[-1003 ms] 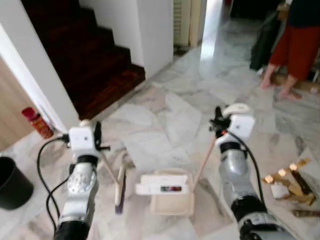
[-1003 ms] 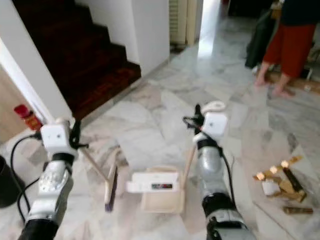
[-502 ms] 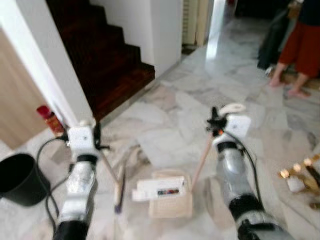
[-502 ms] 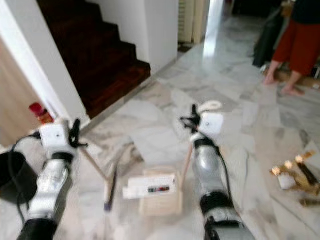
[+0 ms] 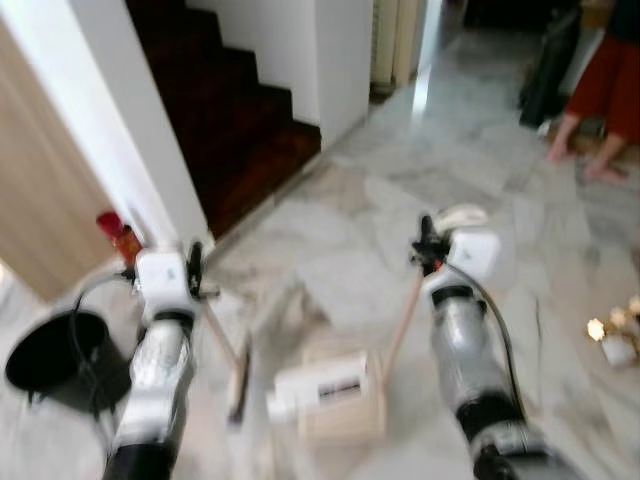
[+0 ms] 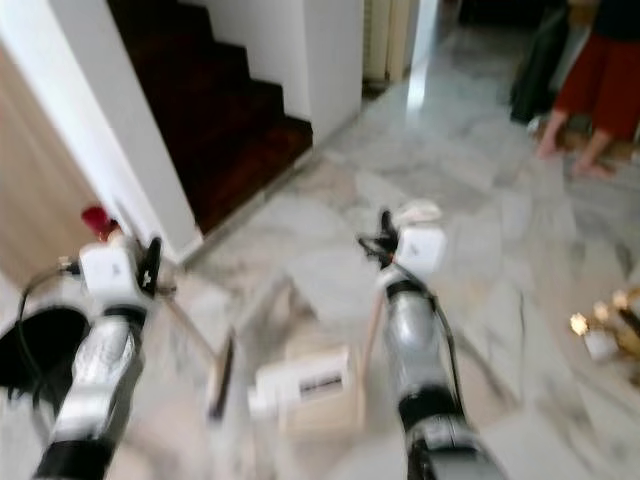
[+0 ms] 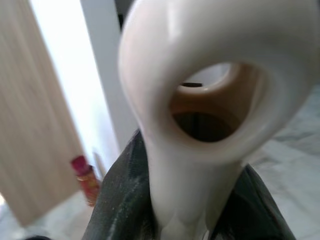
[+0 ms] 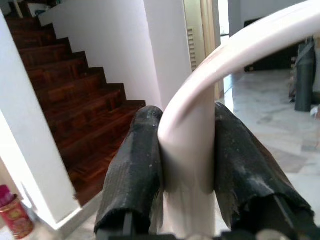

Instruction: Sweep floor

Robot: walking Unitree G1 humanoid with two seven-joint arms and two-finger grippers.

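Observation:
My left gripper [image 5: 190,276] is shut on the beige handle of a small broom [image 5: 238,372], whose brush head rests on the marble floor by the dustpan. In the left wrist view, the handle's ring end [image 7: 200,100] stands between the dark fingers [image 7: 120,200]. The right gripper [image 5: 428,250] is shut on the long beige handle [image 5: 402,320] of a cream dustpan [image 5: 335,395], which lies flat on the floor between the arms and carries a loose white box. The right wrist view has both fingers [image 8: 135,165] pressed on that handle [image 8: 189,150].
A black bucket [image 5: 50,350] stands on the floor at the left. A red canister [image 5: 118,235] sits by the white wall [image 5: 120,130]. Dark wooden stairs [image 5: 230,110] rise behind. Scraps of litter [image 5: 612,340] lie at the right. A person's legs [image 5: 600,100] stand far right.
The whole picture has shifted and blurred, so the camera has moved; the bucket and the wooden panel at the left show more. Both grippers keep their hold.

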